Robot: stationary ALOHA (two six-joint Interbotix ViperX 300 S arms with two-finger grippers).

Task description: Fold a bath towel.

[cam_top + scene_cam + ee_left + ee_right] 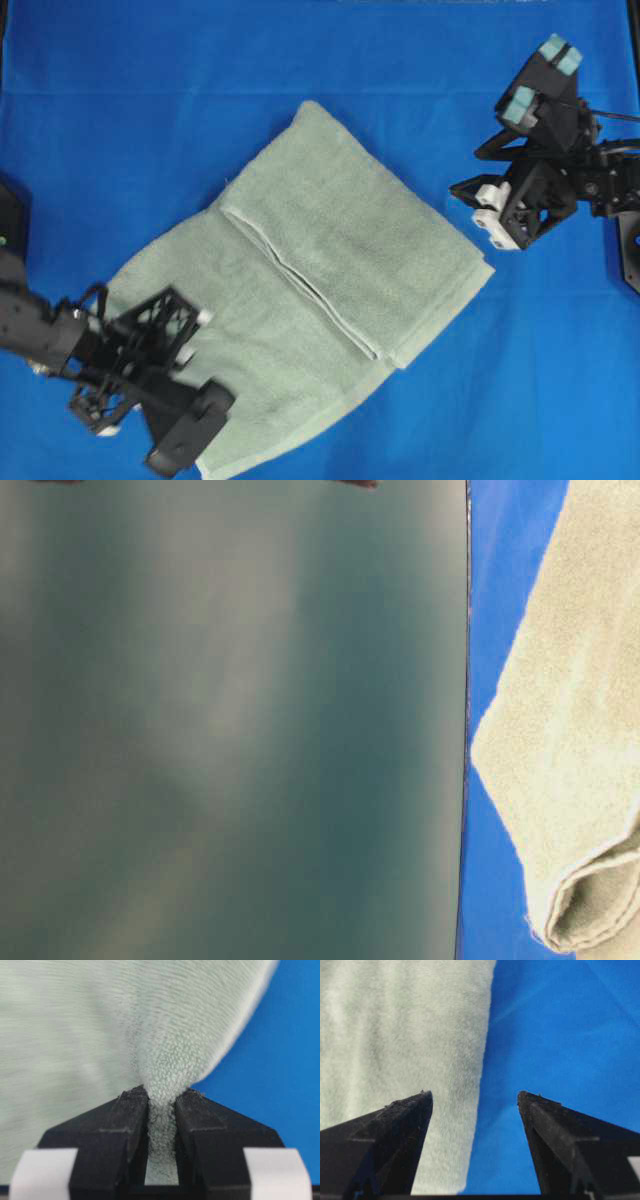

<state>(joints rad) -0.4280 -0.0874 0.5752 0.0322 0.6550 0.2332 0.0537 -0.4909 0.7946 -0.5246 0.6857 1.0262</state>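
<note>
Towel position: We find the bath towel (330, 290) lying diagonally in the middle of the blue table cloth (120, 130), already doubled in part, with a folded panel on its upper right half and a single layer running to the lower left.

Fold line: A hemmed edge (300, 285) runs across the middle of the towel, marking where the upper layer ends.

Left gripper: The left gripper (161, 1105) is pinched tight on a tuft of terry at the lower left corner; the wrist view shows cloth gathered between the jaws and rising from them in a cone.

Right gripper: The right gripper (475, 1097) stands spread wide, holding nothing, poised over the towel's right-hand edge where cloth meets table cloth.

Step in hand: We judge it to be carrying the lower left portion over onto the folded half.

Recommended conduct: Lift only enough to clear the layer beneath, travel square to the hemmed edge, and lay corner on corner before letting go.

Risk: A narrow pinch may slip, and dragging low could shift the folded panel.

Table-level view: Mostly blocked by a blurred dark surface; only the towel's edge shows.
</note>
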